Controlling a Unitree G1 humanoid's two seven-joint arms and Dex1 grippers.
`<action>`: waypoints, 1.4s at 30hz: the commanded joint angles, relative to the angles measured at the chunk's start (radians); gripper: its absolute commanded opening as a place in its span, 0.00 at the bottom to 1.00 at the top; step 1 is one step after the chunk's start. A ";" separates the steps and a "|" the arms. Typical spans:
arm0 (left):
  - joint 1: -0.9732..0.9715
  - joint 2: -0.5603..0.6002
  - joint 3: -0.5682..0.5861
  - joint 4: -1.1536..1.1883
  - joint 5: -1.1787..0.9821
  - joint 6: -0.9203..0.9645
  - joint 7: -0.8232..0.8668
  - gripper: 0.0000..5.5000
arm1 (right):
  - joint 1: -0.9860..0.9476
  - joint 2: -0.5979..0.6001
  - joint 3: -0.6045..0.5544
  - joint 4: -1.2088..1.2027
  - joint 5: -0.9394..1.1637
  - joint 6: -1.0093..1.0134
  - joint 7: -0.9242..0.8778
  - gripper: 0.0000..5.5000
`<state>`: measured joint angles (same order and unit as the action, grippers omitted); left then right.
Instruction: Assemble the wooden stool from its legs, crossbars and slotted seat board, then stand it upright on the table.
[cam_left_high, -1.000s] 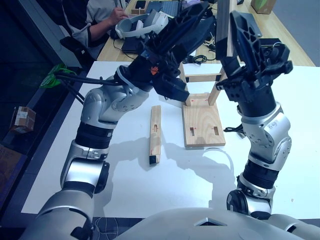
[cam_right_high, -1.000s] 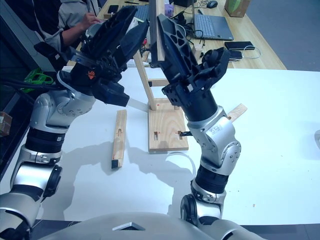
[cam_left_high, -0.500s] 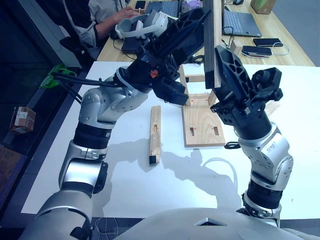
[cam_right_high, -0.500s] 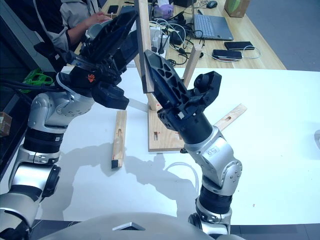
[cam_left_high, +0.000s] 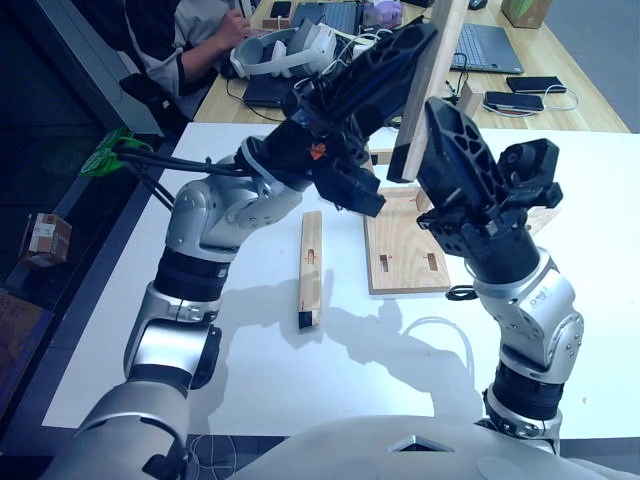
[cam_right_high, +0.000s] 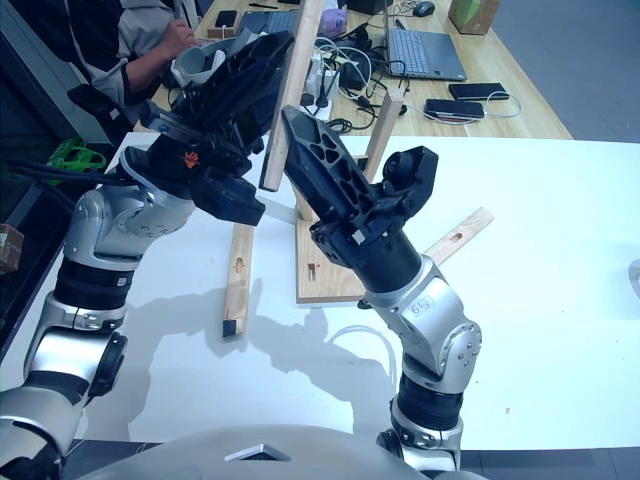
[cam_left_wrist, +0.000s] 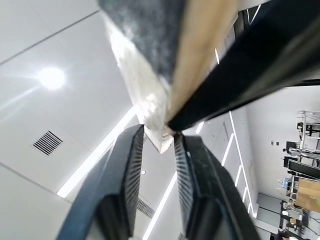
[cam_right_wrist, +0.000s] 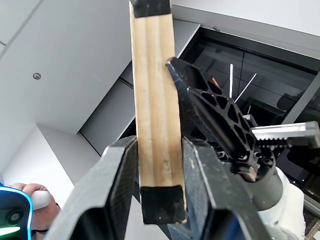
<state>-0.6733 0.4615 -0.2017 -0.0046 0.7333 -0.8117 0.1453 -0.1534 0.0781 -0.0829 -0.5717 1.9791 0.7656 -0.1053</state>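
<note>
Both grippers are up in the air over the far part of the table (cam_left_high: 600, 200), and both hold the same crossbar (cam_left_high: 425, 85). My right gripper (cam_right_wrist: 156, 150) is closed tight on the crossbar, with one finger on each side of the wood. My left gripper (cam_left_wrist: 159, 137) has its two fingers pressed on the bare wood of that crossbar. The crossbar leans a bit, with its top going out of sight.

I think the job now is to pass or turn the crossbar so it can go between the legs. To do it well, one gripper should let go only when the other has a firm hold. Turn slowly so the crossbar does not slip. Keep it away from the two upright legs (cam_right_high: 385, 130) at the far end of the board, so that they do not fall.

The slots in the board are not the only holes for things. The two near slots (cam_left_high: 385, 262) hold nothing. One loose leg (cam_left_high: 311, 265) lies flat to the left of the board. Another leg (cam_right_high: 462, 235) lies to the right.
</note>
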 joint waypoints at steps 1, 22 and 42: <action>-0.015 -0.020 -0.015 -0.056 -0.060 -0.046 -0.016 0.15 | -0.040 0.017 -0.100 0.153 -0.007 -0.029 -0.134 0.23; 0.126 -0.089 0.027 -0.032 -0.223 0.239 -0.181 0.07 | -0.010 -0.426 -0.180 0.425 -0.188 0.191 0.017 0.71; 0.279 -0.242 0.380 -0.365 -0.955 1.411 -0.277 0.07 | 0.014 -0.509 0.119 0.281 -1.356 -0.281 0.427 0.79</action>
<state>-0.3804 0.2331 0.1513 -0.3516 -0.2102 0.5428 -0.1766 -0.1557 -0.4568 0.0360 -0.2946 0.6594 0.5065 0.3328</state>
